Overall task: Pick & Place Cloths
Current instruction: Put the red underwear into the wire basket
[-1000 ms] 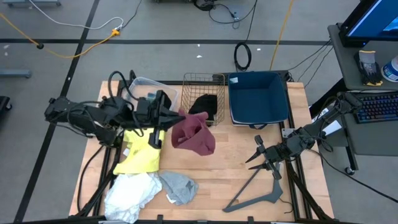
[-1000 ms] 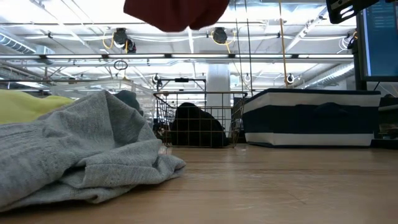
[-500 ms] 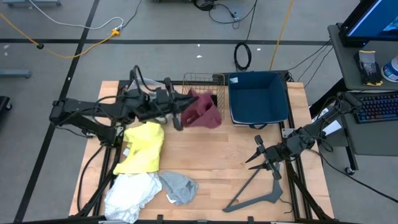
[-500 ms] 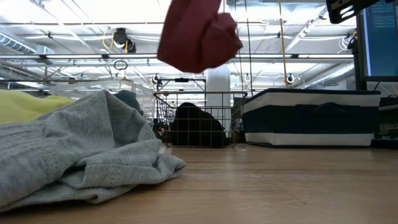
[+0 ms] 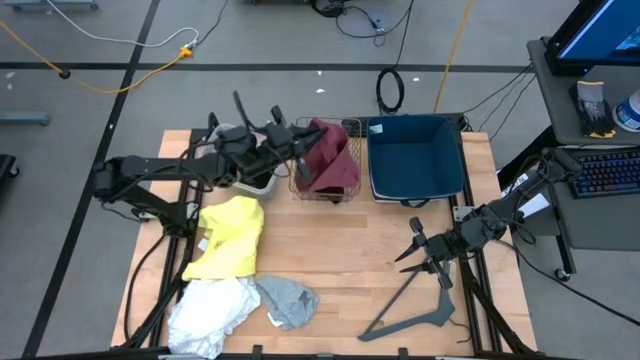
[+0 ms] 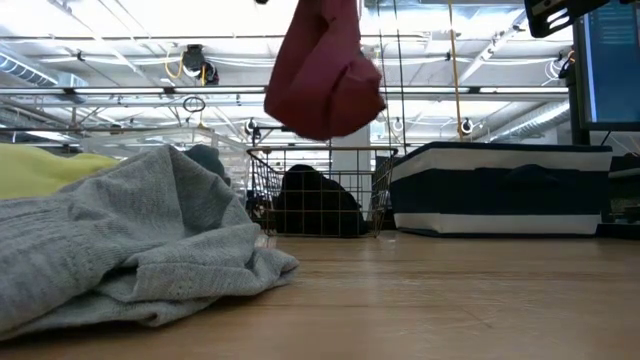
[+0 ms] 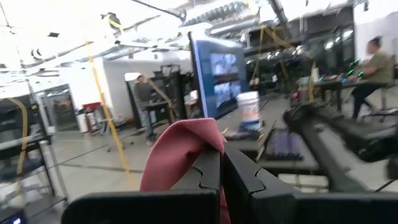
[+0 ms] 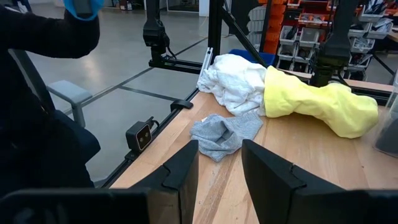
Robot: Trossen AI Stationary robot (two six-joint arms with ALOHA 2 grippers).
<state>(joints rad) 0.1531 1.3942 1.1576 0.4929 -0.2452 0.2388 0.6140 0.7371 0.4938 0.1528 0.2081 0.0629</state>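
My left gripper (image 5: 298, 162) is shut on the maroon cloth (image 5: 330, 160), which hangs bunched over the wire basket (image 5: 345, 128). In the low view the maroon cloth (image 6: 325, 75) hangs above the basket (image 6: 350, 190), where a black cloth (image 6: 318, 205) lies on the bottom. The yellow cloth (image 5: 228, 235), white cloth (image 5: 210, 305) and light grey cloth (image 5: 288, 300) lie on the table's left near part. My right gripper (image 5: 415, 250) waits open over the right side, above the grey hanger (image 5: 415, 310). My left gripper pinches the maroon cloth between its two fingers (image 7: 211, 177) at a bunched upper fold (image 7: 186, 149). The fingers reach about level from the table's left. How many layers they have, I cannot tell. The cloth hangs slack below them, lifted clear above the basket.
A dark blue bin (image 5: 415, 160) stands right of the wire basket at the far edge, and a clear plastic tub (image 5: 240, 185) stands left of it under the left arm. Bare wood lies in the table's middle (image 5: 350, 250). People stand in the room beyond.
My left gripper has moved toward the table's far edge and to the right, carrying the maroon cloth from above the table's middle to over the wire basket. The cloth has stayed in the shut fingers, bunching and swinging as it went.
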